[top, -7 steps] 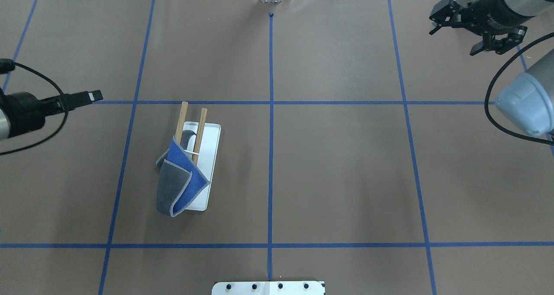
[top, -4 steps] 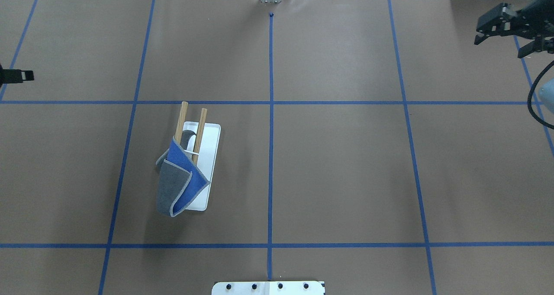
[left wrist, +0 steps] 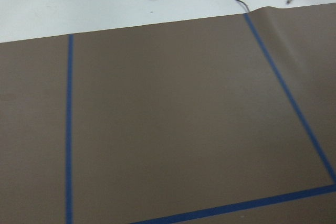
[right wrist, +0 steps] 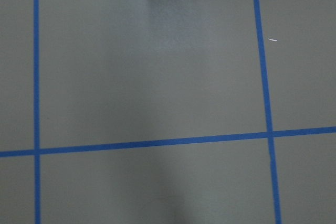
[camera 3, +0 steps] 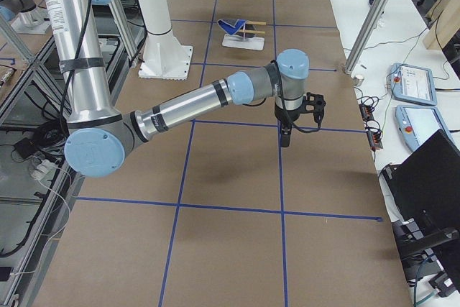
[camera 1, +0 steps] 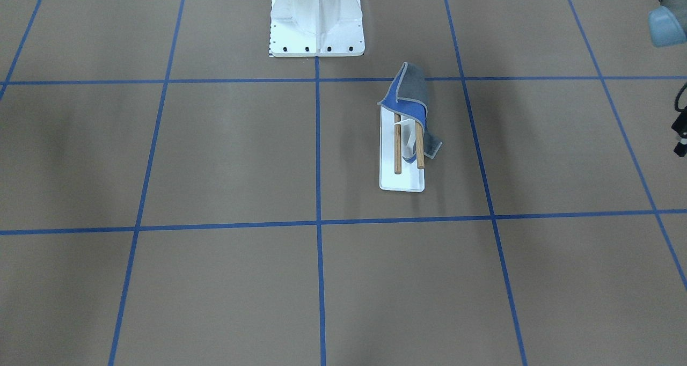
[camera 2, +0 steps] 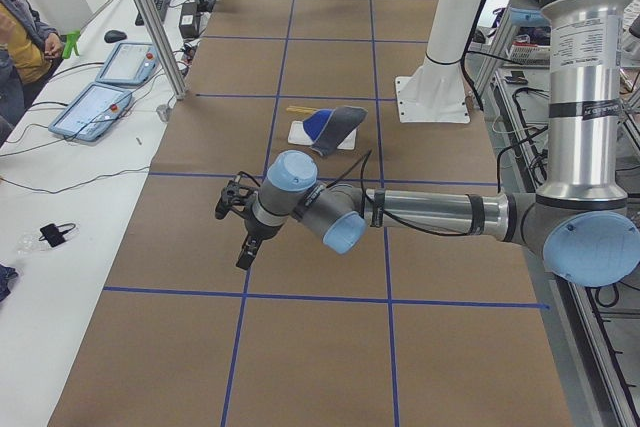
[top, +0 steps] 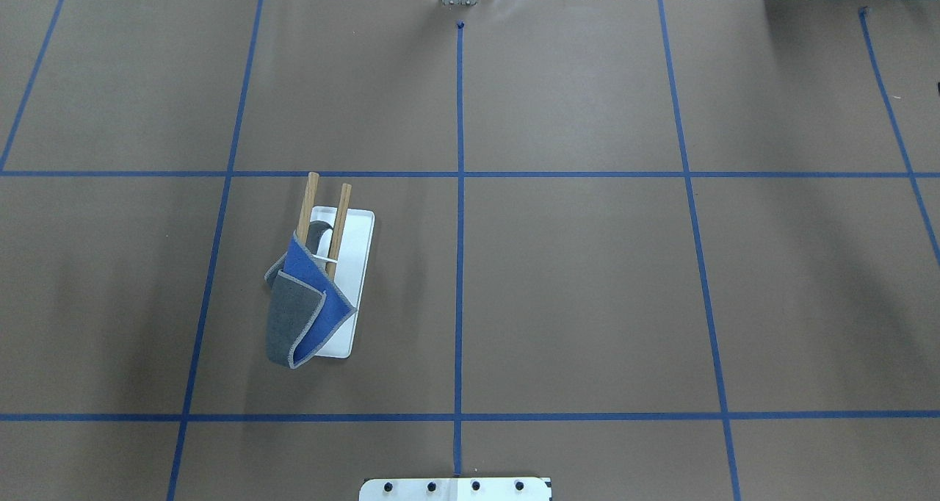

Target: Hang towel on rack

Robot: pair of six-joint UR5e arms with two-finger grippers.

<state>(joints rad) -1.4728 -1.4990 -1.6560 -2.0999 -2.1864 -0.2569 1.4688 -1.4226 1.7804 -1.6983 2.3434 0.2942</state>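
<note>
The towel [top: 317,306], grey on one side and blue on the other, hangs folded over the near end of the rack's two wooden rods [top: 309,200] and droops onto the table beside the white base [top: 359,244]. In the front-facing view the towel [camera 1: 412,93] covers the far end of the rack [camera 1: 402,182]. Neither gripper is near the rack. The left gripper [camera 2: 238,232] shows in the exterior left view and the right gripper [camera 3: 296,121] in the exterior right view. They are both open.
The large white bolted pedestal [camera 1: 316,17] stands at the robot's side of the table, its plate at the overhead view's bottom edge [top: 455,488]. Blue tape lines grid the brown table. Tablets [camera 2: 100,97] and a seated person [camera 2: 20,37] are on the operators' side.
Both arms have pulled out of the overhead view, the left one off the left edge and the right one off the right edge. The towel and rack have not moved.
</note>
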